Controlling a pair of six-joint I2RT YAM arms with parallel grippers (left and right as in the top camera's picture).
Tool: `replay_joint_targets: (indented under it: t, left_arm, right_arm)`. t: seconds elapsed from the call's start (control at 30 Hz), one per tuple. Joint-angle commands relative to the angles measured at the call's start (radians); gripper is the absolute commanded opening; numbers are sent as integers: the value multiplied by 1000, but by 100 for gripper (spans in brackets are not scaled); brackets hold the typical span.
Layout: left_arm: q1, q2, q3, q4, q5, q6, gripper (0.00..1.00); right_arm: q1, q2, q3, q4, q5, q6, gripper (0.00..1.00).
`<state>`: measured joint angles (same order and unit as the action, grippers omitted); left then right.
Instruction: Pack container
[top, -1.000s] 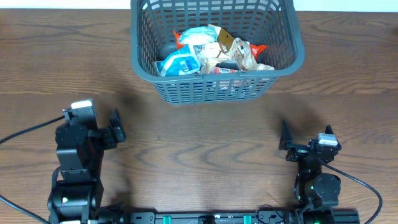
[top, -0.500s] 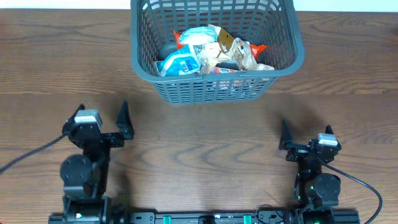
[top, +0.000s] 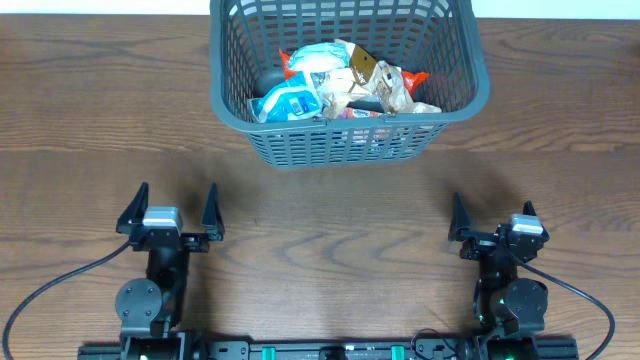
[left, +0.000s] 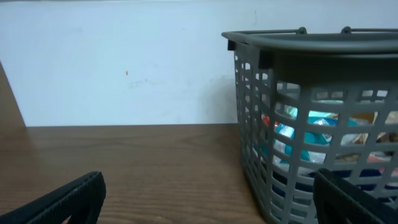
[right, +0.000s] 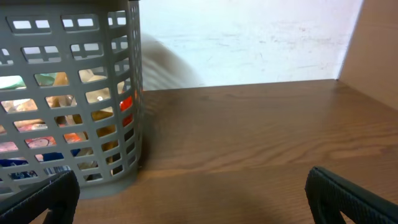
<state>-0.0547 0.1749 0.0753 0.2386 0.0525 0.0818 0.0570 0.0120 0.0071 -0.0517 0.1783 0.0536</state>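
Observation:
The container, a dark grey slotted basket, stands at the far middle of the table and holds several snack packets. It shows at the right of the left wrist view and at the left of the right wrist view. My left gripper is open and empty near the front left. My right gripper is open and empty near the front right. Both are well short of the basket.
The wooden table lies bare between the grippers and the basket. A pale wall stands behind the table's far edge. Cables trail from both wrists at the front.
The left arm has swung back and turned to face the basket, settling at the front left with its jaws open. The right arm and the basket have not moved.

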Motion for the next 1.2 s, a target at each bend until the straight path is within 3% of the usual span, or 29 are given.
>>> replay_joint_targets:
  t: [0.0, 0.4, 0.73, 1.17]
  left_arm:
    - [-19, -36, -23, 3, 0, 58, 99]
    - [-27, -116, -71, -92, -11, 76, 99]
    - [-27, -169, -72, -305, -11, 75, 99]
    - [-27, -171, -71, -311, -37, 74, 99]
  right_arm:
    - [8, -7, -2, -4, 16, 17, 99]
    - [8, -7, -2, -4, 16, 17, 99]
    - [8, -7, -2, -4, 16, 17, 99]
    - [8, -7, -2, -4, 16, 17, 99]
